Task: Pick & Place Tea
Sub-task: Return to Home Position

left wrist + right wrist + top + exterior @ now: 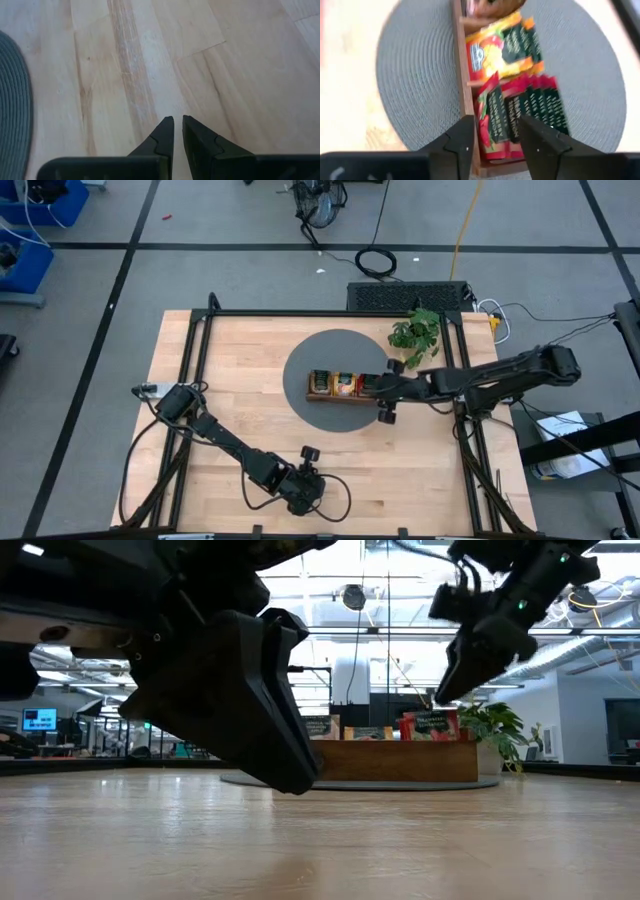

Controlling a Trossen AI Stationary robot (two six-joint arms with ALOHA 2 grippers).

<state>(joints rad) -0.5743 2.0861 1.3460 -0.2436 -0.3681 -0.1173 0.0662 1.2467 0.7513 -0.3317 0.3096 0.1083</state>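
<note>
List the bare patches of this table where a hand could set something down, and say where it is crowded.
Free: the far-left wood of the table between the grey mat and its left edge, and the near-right corner, right of the left gripper. Crowded: the mat's right side, with the tray, right gripper and plant.

I'm looking at a pale wooden counter (250,380) made of butcher-block planks, with black rails (300,312) running along its far edge and sides. A round grey woven mat (325,350) lies flat on it, a little right of centre and toward the far side. A brown wooden tray (320,394) stands across the mat's middle. A small leafy green plant (418,332) stands at the far right corner, just beside the mat's edge.
</note>
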